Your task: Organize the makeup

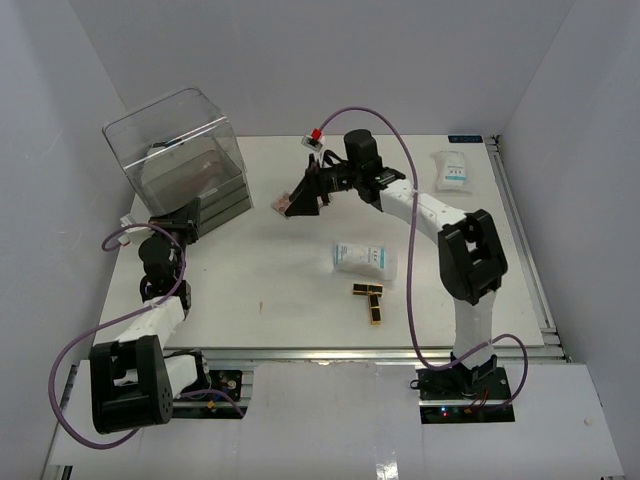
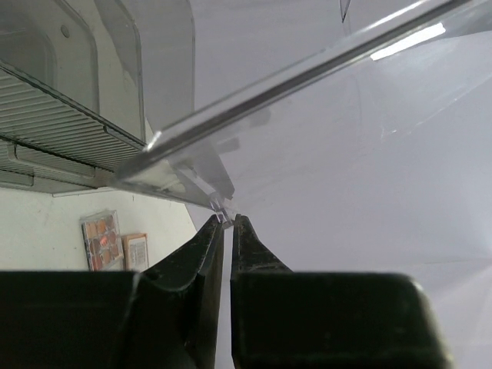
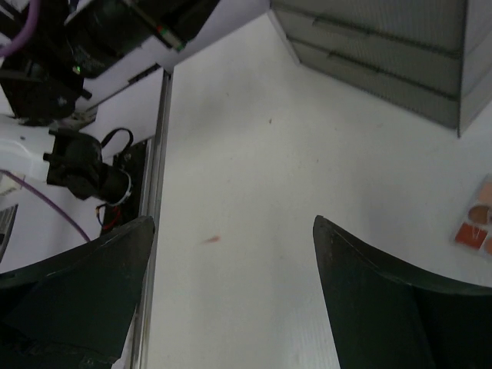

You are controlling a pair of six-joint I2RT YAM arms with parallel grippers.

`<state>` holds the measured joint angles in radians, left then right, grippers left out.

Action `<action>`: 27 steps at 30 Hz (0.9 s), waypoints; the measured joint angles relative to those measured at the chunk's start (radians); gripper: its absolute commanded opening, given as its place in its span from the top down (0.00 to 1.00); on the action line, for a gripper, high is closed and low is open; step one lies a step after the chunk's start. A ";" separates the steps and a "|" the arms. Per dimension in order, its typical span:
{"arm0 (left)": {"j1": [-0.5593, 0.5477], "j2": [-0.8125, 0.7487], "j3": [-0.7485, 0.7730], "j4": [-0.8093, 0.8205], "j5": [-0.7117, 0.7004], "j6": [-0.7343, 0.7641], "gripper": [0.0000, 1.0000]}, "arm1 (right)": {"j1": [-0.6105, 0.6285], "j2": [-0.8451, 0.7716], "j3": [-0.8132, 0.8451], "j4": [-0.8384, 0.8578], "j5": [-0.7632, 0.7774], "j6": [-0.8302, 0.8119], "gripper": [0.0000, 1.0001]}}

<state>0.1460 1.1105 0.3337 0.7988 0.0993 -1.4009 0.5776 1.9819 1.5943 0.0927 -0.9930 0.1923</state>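
Two pink-brown eyeshadow palettes [image 1: 284, 206] lie on the table right of the clear box; they also show in the left wrist view [image 2: 102, 240] and one at the right wrist view's edge [image 3: 477, 223]. My right gripper [image 1: 302, 198] is open and empty, hovering just beside them, its jaws wide apart [image 3: 233, 224]. One white-blue sachet [image 1: 363, 258] lies mid-table, another [image 1: 452, 170] at the far right. Black-and-gold lipstick tubes [image 1: 371, 299] lie near the front. My left gripper [image 1: 186, 224] is shut on a small tab at the clear lid's edge [image 2: 225, 217].
The big clear plastic box [image 1: 185, 150] stands at the far left with grey drawers [image 3: 384, 46] in its base; its clear lid [image 2: 323, 61] is tilted up. White walls enclose the table on three sides. A metal rail [image 1: 400, 357] runs along the near edge.
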 measured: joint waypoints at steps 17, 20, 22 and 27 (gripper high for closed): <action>0.002 -0.073 0.025 -0.074 0.070 0.001 1.00 | 0.028 0.339 0.352 0.484 0.095 0.476 0.09; 0.003 -0.086 0.024 -0.079 0.076 0.001 1.00 | 0.037 0.362 0.376 0.515 0.132 0.498 0.09; 0.002 -0.091 0.024 -0.082 0.079 0.001 1.00 | 0.044 0.377 0.392 0.536 0.155 0.513 0.10; 0.003 -0.093 0.025 -0.085 0.092 -0.001 1.00 | 0.064 0.422 0.431 0.572 0.188 0.547 0.09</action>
<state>0.1486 1.0172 0.3582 0.7141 0.1916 -1.4024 0.6414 2.4036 2.0254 0.6643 -0.8046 0.7394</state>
